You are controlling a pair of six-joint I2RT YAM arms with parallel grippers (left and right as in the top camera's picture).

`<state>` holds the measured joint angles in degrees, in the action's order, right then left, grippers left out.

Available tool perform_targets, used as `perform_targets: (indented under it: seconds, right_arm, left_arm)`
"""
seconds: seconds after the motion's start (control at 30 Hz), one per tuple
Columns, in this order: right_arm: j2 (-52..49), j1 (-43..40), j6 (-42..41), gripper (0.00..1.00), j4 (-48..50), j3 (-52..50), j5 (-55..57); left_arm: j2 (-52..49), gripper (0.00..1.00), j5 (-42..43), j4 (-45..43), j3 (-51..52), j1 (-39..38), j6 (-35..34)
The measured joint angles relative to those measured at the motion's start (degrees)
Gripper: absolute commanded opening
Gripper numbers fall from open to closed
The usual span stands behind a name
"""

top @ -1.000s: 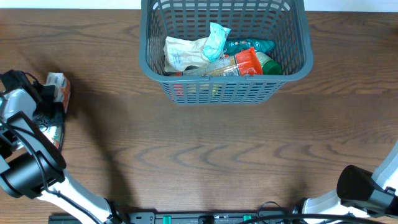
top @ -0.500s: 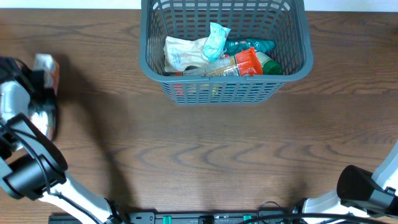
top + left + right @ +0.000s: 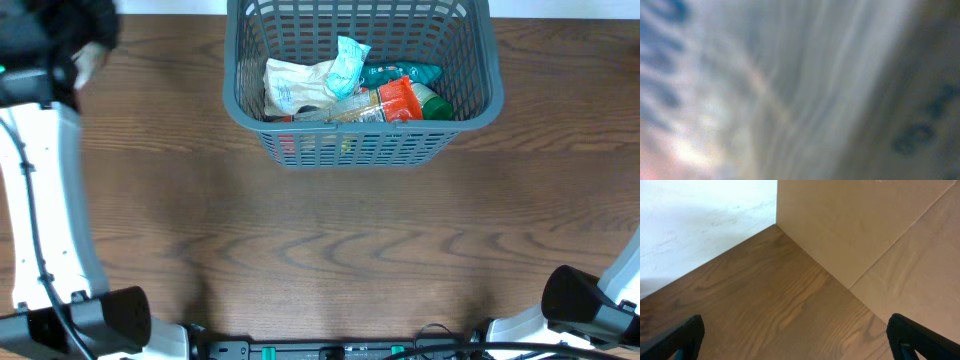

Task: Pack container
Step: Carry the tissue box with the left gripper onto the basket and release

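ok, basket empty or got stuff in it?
Partly full. The overhead view shows the basket holding a white pouch, a teal packet and an orange packet, all below the rim.

I see a dark grey basket [image 3: 440, 140] with slotted lattice walls on a brown table [image 3: 330, 250] streaked with darker wood grain. Inside it are a cream pouch [image 3: 295, 88], a teal packet [image 3: 400, 73], an orange-red packet [image 3: 398, 100] and a green bottle [image 3: 434, 103].
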<state>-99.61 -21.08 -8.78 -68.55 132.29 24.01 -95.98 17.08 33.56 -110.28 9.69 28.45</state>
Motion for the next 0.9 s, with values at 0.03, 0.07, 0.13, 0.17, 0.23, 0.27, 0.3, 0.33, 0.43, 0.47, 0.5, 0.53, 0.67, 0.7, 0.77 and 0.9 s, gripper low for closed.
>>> perform_targets:
  seconds: [0.03,0.07,0.13,0.17,0.23,0.27,0.3,0.33,0.43,0.47,0.5,0.53,0.67,0.7,0.77,0.9]
  right_arm:
    - [0.0,0.0,0.0,0.99,0.0,0.0,0.0]
    - [0.0,0.0,0.0,0.99,0.0,0.0,0.0]
    - [0.0,0.0,0.0,1.0,0.0,0.0,0.0]
    - [0.0,0.0,0.0,0.99,0.0,0.0,0.0]
    - [0.0,0.0,0.0,0.99,0.0,0.0,0.0]
    - [0.0,0.0,0.0,0.99,0.0,0.0,0.0]
    - [0.0,0.0,0.0,0.99,0.0,0.0,0.0]
    - [0.0,0.0,0.0,0.99,0.0,0.0,0.0]
    - [0.0,0.0,0.0,0.99,0.0,0.0,0.0]
    - [0.0,0.0,0.0,0.99,0.0,0.0,0.0]
    - [0.0,0.0,0.0,0.99,0.0,0.0,0.0]
    - [0.0,0.0,0.0,0.99,0.0,0.0,0.0]
    - [0.0,0.0,0.0,0.99,0.0,0.0,0.0]
    - [0.0,0.0,0.0,0.99,0.0,0.0,0.0]
    - [0.0,0.0,0.0,0.99,0.0,0.0,0.0]
    - [0.0,0.0,0.0,0.99,0.0,0.0,0.0]
  left_arm:
    - [0.0,0.06,0.3,-0.6,-1.1,-2.4,0.7]
    - [0.0,0.06,0.6,-1.6,-2.2,-4.7,1.7]
    - [0.0,0.06,0.9,-5.1,-3.3,-9.6,3.6]
    - [0.0,0.06,1.0,-7.0,-3.6,-11.8,4.6]
    - [0.0,0.06,1.3,-10.3,-3.9,-15.8,6.3]
    - [0.0,0.06,1.7,-11.5,-3.9,-17.6,7.3]
    - [-0.1,0.06,2.1,-12.3,-4.0,-19.2,8.3]
    - [-0.2,0.06,2.6,-12.8,-4.0,-20.5,9.3]
    - [-1.2,0.06,5.4,-13.3,-4.0,-23.8,11.8]
    - [-1.9,0.06,6.2,-13.2,-4.1,-24.9,12.4]
    - [-2.6,0.06,6.7,-13.2,-4.1,-25.7,12.7]
    - [-3.4,0.06,7.1,-13.2,-4.1,-26.5,13.0]
    - [-8.0,0.06,8.2,-11.4,-4.1,-29.4,13.9]
    - [-9.1,0.06,8.3,-10.9,-4.1,-30.0,13.9]
    - [-11.5,0.06,8.3,-9.8,-4.1,-31.3,14.0]
    - [-15.6,0.06,8.3,-8.0,-4.1,-34.0,14.0]
